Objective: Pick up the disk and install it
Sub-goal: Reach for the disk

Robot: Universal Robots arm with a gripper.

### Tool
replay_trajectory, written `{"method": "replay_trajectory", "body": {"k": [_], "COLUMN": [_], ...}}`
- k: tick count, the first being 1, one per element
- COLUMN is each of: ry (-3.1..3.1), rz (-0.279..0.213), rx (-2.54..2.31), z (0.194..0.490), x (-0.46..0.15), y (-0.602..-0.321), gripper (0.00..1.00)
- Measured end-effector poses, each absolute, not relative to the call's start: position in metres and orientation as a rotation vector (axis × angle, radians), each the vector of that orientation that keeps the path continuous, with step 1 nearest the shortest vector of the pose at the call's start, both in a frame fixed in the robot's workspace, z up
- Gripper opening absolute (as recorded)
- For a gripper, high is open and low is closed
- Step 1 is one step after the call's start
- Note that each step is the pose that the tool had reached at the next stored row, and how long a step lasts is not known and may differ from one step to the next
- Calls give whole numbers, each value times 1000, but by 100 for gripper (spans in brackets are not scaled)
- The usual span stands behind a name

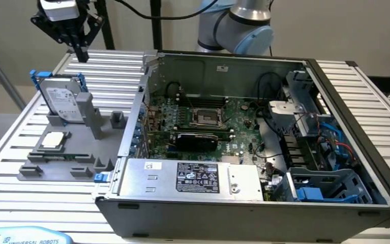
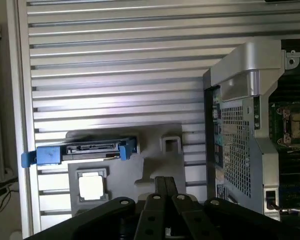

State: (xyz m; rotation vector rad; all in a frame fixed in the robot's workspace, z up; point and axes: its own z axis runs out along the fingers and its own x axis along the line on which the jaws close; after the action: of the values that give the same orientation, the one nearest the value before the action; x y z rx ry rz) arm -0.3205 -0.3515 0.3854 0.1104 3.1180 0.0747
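Note:
The disk (image 1: 64,100), a silver-grey drive with a white label in a bright blue bracket, stands on edge, leaning in a grey holder (image 1: 72,147) at the exterior view's left. In the wrist view the disk (image 2: 82,150) appears edge-on, its blue bracket ends sticking out either side. My gripper (image 1: 81,55) hangs high above the slatted table, behind and above the disk, well clear of it. Its black fingers (image 2: 164,187) are pressed together, shut on nothing.
An open computer case (image 1: 249,142) with motherboard, cables and a silver power supply box (image 1: 191,178) occupies the middle and right. A small square silver chip (image 1: 54,140) lies on the grey holder. The slatted aluminium table (image 1: 107,66) surrounds everything.

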Motion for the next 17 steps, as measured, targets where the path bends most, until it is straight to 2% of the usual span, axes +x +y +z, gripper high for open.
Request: {"method": "replay_trajectory", "body": {"k": [17], "ry": [3118], "rz": [75], "rx": [111], "z": [377], "x": [-398], "y": [-336], "gripper": [11]}}
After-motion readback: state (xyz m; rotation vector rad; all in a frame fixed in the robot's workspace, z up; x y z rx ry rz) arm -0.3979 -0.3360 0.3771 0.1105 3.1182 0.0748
